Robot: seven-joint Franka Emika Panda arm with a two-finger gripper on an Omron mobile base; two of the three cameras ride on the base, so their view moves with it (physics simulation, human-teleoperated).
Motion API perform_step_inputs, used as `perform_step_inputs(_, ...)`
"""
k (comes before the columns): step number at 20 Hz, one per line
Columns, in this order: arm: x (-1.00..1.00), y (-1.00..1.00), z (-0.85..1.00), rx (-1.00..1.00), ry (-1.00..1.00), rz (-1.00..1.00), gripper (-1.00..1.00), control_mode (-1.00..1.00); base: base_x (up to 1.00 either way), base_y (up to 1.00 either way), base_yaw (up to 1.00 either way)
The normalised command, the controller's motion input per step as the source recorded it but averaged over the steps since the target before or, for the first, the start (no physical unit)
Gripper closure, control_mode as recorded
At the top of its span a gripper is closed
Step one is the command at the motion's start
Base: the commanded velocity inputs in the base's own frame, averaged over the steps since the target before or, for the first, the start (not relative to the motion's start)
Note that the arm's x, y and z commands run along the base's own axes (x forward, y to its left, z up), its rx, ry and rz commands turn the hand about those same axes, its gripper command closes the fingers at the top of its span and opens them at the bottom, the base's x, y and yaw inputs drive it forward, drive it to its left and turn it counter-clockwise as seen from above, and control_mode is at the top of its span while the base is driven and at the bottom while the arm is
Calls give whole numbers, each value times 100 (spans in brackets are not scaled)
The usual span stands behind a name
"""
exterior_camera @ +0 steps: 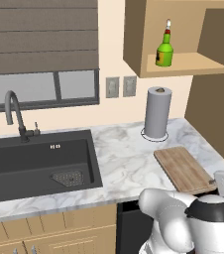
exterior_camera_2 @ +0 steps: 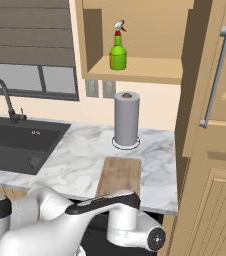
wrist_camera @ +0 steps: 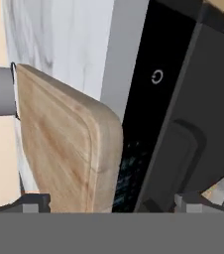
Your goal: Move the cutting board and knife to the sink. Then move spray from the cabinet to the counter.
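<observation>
Cutting board [exterior_camera: 183, 169] lying flat on the white marble table [exterior_camera: 126, 154], toward the right, with its near end reaching the front edge. Paper towel roll [exterior_camera: 157, 112] standing just behind its far end, apart from it. Sink [exterior_camera: 34, 161] well to the left, with bare marble in between. Spray [exterior_camera: 164, 50] standing upright on the open shelf of the cabinet [exterior_camera: 183, 64], up and to the right. Knife not to be found in these pictures.

In the hand view, jaws spread wide and grasping nothing, with the board's rounded near corner lying between the two finger tips [wrist_camera: 32, 203].

Probably stiff wood, moderately heavy for its size, not fragile, and smooth enough to slip when pinched on a small area. No room under it where it lies flat, so best taken at the near end by the table's edge, across the thickness and close to the middle of that end, to limit tilting.

Tall wooden panel close on the right, so little room there. Open path to the left over the marble. Faucet [exterior_camera: 14, 113] at the far rim of the sink to be avoided; lowering near the middle of the basin seems safer.
</observation>
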Motion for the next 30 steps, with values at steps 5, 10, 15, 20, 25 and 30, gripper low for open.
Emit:
perform_step_inputs(5, 0, 0, -5, 24, -23, 0, -100, -100, 0, 0, 0)
perform_step_inputs(10, -1, 0, 0, 22, -26, 0, -100, -100, 0, 0, 0)
perform_step_inputs(15, 0, 0, 0, 12, -14, -2, -100, -100, 0, 0, 0)
perform_step_inputs(20, 0, 0, 0, 6, -7, -2, -100, -100, 0, 0, 0)
perform_step_inputs(25, 0, 0, 0, 0, 0, 0, -100, -100, 0, 0, 0)
perform_step_inputs(30, 0, 0, 0, 0, 0, 0, -100, -100, 0, 0, 0)
